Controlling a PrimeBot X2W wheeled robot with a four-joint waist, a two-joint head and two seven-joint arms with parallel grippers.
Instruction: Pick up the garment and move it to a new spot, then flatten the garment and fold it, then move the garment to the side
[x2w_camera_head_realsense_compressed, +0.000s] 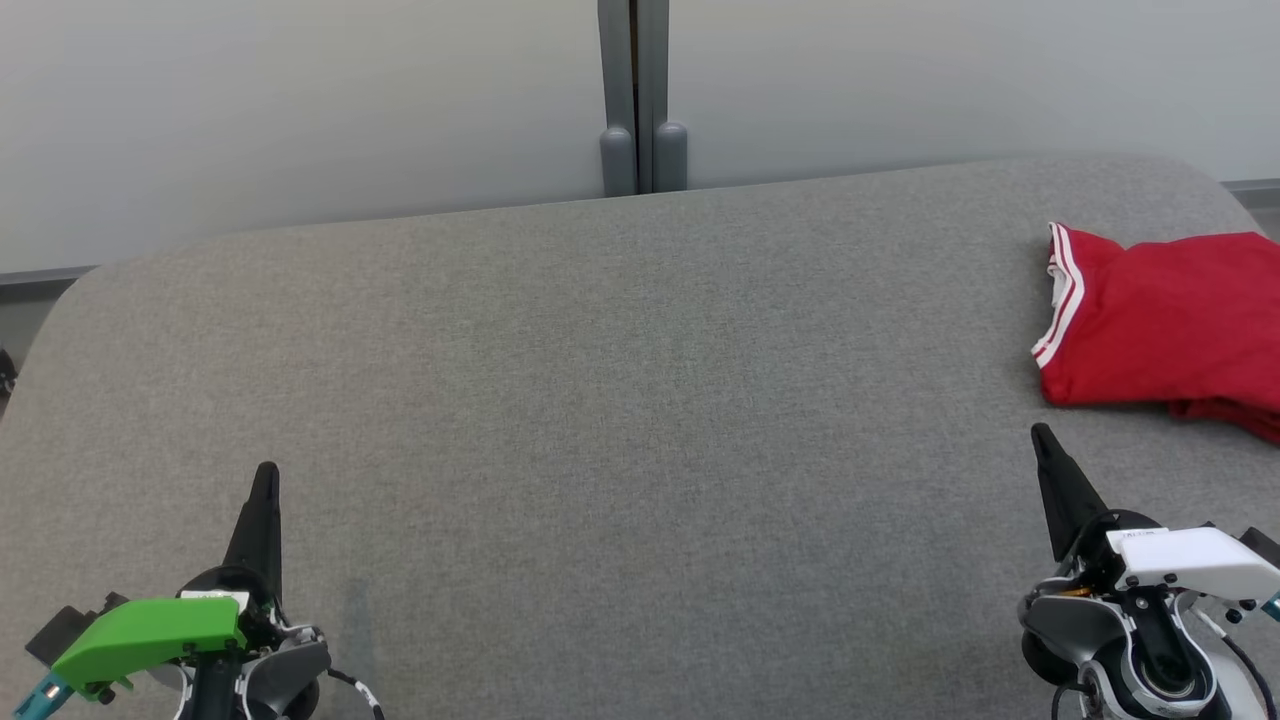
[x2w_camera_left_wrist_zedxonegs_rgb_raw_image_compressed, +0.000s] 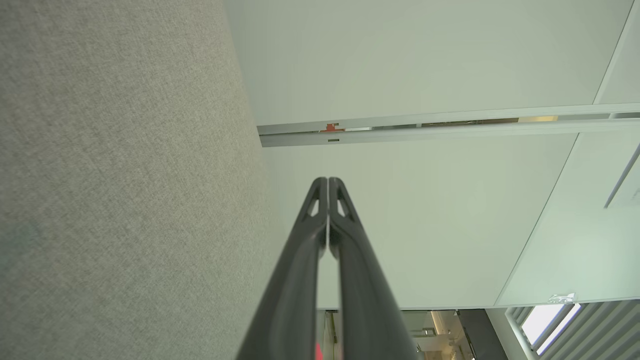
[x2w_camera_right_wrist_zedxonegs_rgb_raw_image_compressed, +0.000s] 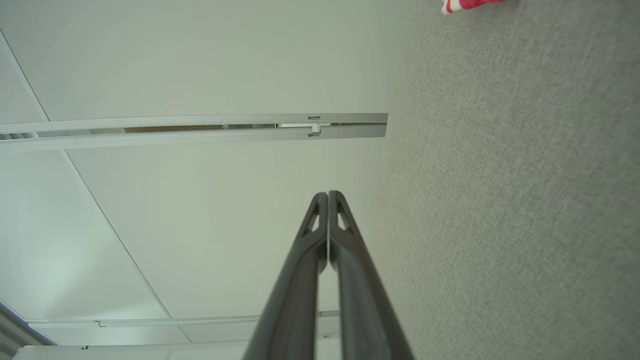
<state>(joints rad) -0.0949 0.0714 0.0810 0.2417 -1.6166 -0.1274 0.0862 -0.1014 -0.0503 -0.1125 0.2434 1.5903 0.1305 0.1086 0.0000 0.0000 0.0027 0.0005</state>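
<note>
Here, a grey fabric table (x2w_camera_head_realsense_compressed: 620, 340) meets pale wall panels (x2w_camera_head_realsense_compressed: 300, 110).

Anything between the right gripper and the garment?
No. Head view: bare table between right gripper and garment; they're apart.

This looks like an office or test room, not a home. Plain pale wall panels (x2w_camera_head_realsense_compressed: 300, 120) stand behind a wide table (x2w_camera_head_realsense_compressed: 640, 350) covered in grey, felt-like fabric, and they meet at a grey metal post (x2w_camera_head_realsense_compressed: 634, 100). A slim rail (x2w_camera_left_wrist_zedxonegs_rgb_raw_image_compressed: 425, 134) crosses the panels. Off to one side, slatted blinds (x2w_camera_left_wrist_zedxonegs_rgb_raw_image_compressed: 600, 332) hang beside a bright window (x2w_camera_left_wrist_zedxonegs_rgb_raw_image_compressed: 547, 322).
</note>
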